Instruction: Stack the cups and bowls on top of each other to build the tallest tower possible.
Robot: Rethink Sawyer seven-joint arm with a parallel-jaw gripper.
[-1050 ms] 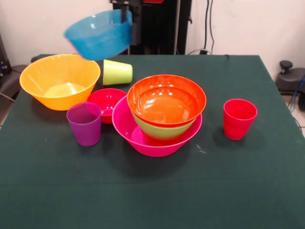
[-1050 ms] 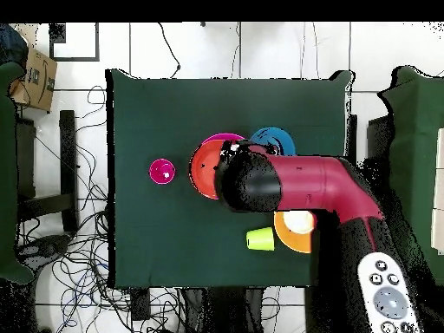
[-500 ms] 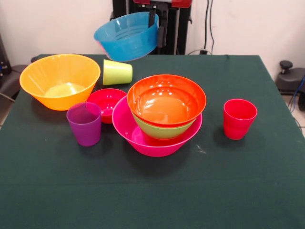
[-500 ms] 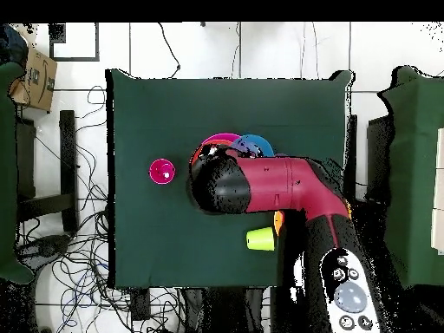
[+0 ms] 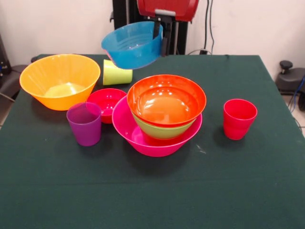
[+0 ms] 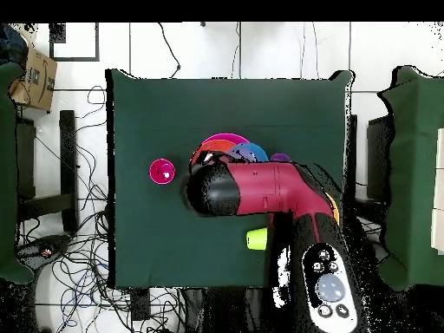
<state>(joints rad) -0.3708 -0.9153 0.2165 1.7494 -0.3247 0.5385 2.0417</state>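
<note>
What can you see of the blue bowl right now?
The blue bowl is glossy, translucent-looking plastic, held in the air and tilted, its opening facing up and toward the camera. The gripper clamps its rim on the right side. It hangs above the small red bowl and the tower's left edge, touching nothing else.

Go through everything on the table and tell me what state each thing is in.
blue bowl: held in the air, tilted
gripper: shut on the blue bowl's rim
tower: pink, green, orange-red bowls nested
yellow-orange bowl: upright
small red bowl: upright
lime green cup: on its side
purple cup: upright
red cup: upright
</note>
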